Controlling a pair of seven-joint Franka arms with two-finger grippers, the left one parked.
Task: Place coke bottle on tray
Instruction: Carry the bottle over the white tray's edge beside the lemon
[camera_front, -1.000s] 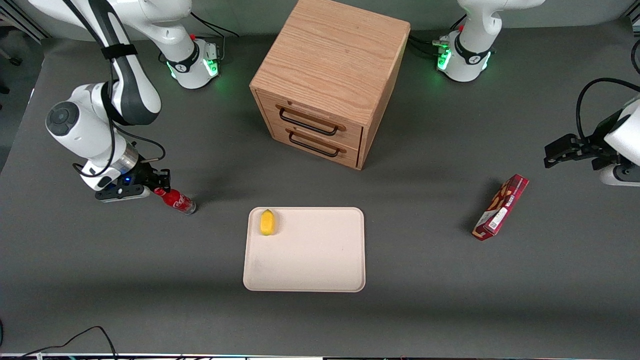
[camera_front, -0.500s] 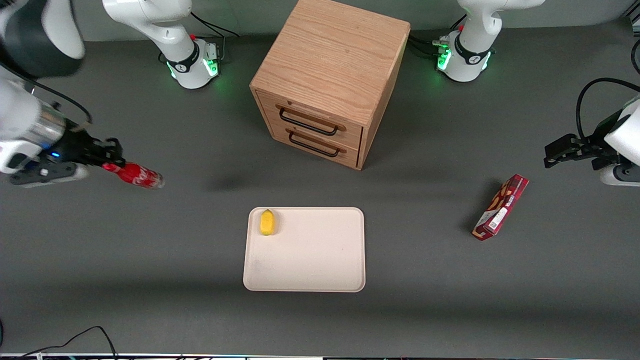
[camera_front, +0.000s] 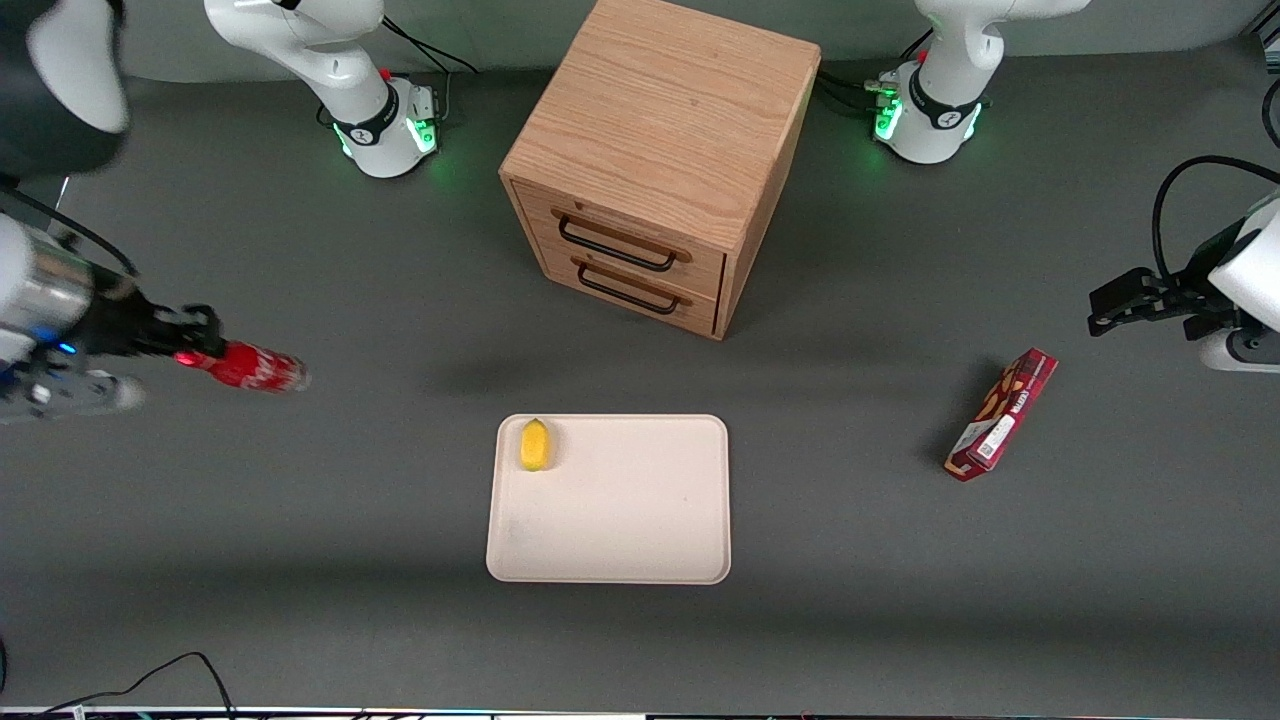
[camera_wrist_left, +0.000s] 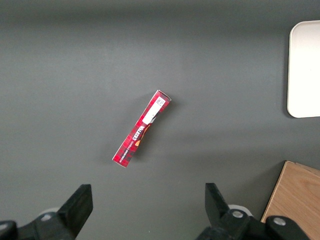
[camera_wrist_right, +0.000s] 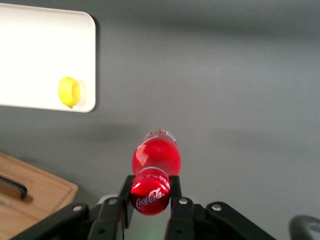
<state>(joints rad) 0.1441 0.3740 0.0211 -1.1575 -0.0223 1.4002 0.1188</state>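
Coke bottle (camera_front: 245, 368) is pinched at its capped top between the black fingers (camera_wrist_right: 125, 200) of the gripper (camera_front: 195, 345), held off the desk (camera_front: 400, 620) and hanging nearly upright, clear base pointing away from the fingers down toward the desk. In the right wrist view the fingers press on both sides of the bottle (camera_wrist_right: 154, 177) just below the red cap, white script facing the camera.

Versus half a second ago: gripper and bottle have shifted a little nearer the front camera and slightly farther out toward the working arm's end of the desk; the bottle's angle is about the same. A second ago the bottle was lower, close to the desk and closer to the tray.

Tray (camera_front: 620, 520) lies on the desk well apart from the fingers, unmoved. Yellow fruit (camera_front: 535, 444) sits in the tray's corner closest to the gripper, unmoved. Wooden cabinet (camera_front: 660, 160) and red snack box (camera_front: 1002, 414) are unchanged; the box lies toward the parked arm's end.
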